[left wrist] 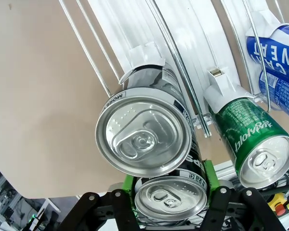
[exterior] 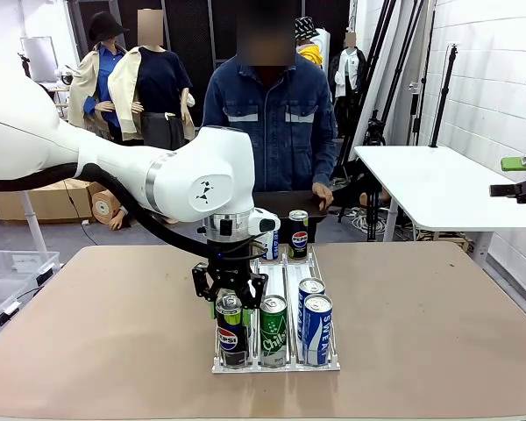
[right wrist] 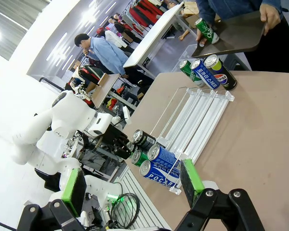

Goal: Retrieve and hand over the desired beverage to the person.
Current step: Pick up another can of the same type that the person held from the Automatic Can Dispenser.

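- My left claw [left wrist: 169, 180] is closed on a black Pepsi can [left wrist: 171, 198], with green pads [left wrist: 129, 185] against both sides of its wall.
- The can sits at the rack's [exterior: 333, 365] near end, in the left lane, with a second can [left wrist: 143, 137] just behind.
- I judge it full: weighty, smooth, thin-walled. I should hold it mid-body, gently.
- The person [exterior: 280, 114] stands beyond the rack's far end.

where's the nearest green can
Front view: the green can stands in the rack's middle lane, near end, between a black Pepsi can on its left and a blue Pocari Sweat can.

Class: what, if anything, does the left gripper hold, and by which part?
The left gripper grips the front black Pepsi can, pads on opposite sides near its top.
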Motion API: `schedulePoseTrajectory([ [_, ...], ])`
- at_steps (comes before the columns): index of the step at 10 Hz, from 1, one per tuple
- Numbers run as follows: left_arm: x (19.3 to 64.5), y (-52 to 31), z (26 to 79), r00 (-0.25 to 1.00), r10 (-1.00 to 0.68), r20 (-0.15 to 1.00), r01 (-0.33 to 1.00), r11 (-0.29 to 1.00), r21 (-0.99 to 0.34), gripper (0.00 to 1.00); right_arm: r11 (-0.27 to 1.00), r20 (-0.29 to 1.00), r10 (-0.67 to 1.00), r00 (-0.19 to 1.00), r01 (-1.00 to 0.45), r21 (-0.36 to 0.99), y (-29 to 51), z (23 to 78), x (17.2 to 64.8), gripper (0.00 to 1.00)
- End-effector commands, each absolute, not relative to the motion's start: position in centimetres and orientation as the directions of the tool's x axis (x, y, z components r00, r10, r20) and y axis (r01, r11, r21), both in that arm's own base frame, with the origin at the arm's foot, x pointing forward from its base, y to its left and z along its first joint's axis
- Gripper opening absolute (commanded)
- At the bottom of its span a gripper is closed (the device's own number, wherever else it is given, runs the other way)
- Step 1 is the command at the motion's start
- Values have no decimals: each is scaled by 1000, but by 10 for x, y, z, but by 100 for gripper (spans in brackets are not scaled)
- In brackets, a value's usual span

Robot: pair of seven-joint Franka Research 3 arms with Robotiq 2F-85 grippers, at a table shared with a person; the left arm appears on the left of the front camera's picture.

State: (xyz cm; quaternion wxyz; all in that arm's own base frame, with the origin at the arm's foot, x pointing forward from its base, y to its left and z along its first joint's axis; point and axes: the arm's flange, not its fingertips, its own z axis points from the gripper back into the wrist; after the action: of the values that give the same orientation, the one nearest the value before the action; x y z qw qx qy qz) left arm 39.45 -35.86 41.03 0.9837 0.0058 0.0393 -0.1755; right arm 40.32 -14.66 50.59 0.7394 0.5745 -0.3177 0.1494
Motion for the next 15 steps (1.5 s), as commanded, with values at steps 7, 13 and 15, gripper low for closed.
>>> schedulePoseTrajectory([
  [7,388,-354,515,937,-349,1,347,934,85,0,284,645,-149,750,-592,754,-146,506,403,100],
  [13,378,-314,600,943,-322,87,316,946,79,0,284,645,-149,750,-592,754,-146,506,403,100],
  [15,383,-305,597,945,-320,64,316,946,67,0,284,645,-149,750,-592,754,-146,506,403,100],
])
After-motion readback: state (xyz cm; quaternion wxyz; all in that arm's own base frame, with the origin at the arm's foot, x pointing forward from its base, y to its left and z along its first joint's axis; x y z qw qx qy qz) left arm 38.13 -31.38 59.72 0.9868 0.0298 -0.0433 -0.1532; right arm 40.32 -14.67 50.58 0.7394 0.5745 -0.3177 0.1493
